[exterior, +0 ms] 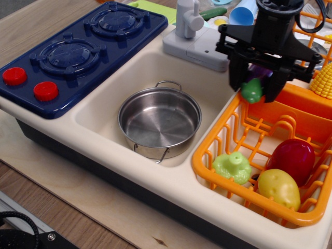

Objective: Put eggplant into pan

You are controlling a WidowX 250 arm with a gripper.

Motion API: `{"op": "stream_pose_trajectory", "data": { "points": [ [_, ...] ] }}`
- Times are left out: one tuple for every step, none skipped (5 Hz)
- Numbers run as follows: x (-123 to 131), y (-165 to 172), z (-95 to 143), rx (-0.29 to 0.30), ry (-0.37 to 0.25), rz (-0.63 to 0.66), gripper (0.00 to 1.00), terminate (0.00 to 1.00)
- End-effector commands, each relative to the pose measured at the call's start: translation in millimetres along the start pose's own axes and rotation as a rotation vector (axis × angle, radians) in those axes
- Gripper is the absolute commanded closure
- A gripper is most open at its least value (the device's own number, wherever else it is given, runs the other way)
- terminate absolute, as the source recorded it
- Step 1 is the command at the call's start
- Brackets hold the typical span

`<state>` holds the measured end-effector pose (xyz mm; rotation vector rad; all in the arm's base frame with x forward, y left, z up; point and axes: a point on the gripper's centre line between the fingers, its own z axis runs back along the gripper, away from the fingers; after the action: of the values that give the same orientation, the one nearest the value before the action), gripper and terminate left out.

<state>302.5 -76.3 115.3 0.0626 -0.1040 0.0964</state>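
The purple eggplant [251, 91] with its green cap sits at the back left corner of the orange dish rack [206, 162], mostly hidden by my gripper. My black gripper [254, 89] stands over it with one finger on each side, closed against it. The cap pokes out below between the fingers. The steel pan [158, 124] with two wire handles stands empty in the cream sink [98, 104], to the left of and below the gripper.
In the rack lie a pale green lettuce toy [232, 167], a dark red oval toy [293, 158] and a yellow potato toy [279, 188]. A corn cob [324, 80] is at the right edge. The grey faucet [187, 23] stands behind the sink, the blue stove [78, 52] to the left.
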Motion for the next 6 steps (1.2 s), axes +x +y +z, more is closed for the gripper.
{"op": "stream_pose_trajectory", "data": {
  "points": [
    [3.5, 10.6, 33.6, 0.008, -0.058, -0.012, 1.00, 0.00],
    [-7.0, 28.2, 33.7, 0.013, -0.069, -0.001, 1.00, 0.00],
    [-22.6, 49.8, 22.6, -0.011, -0.079, 0.022, 1.00, 0.00],
    [-33.6, 68.7, 15.2, 0.015, -0.081, 0.016, 1.00, 0.00],
    [-44.8, 85.9, 11.4, 0.057, -0.073, 0.017, 1.00, 0.00],
    [-48.7, 95.4, 3.5, 0.048, -0.070, 0.025, 1.00, 0.00]
  ]
}}
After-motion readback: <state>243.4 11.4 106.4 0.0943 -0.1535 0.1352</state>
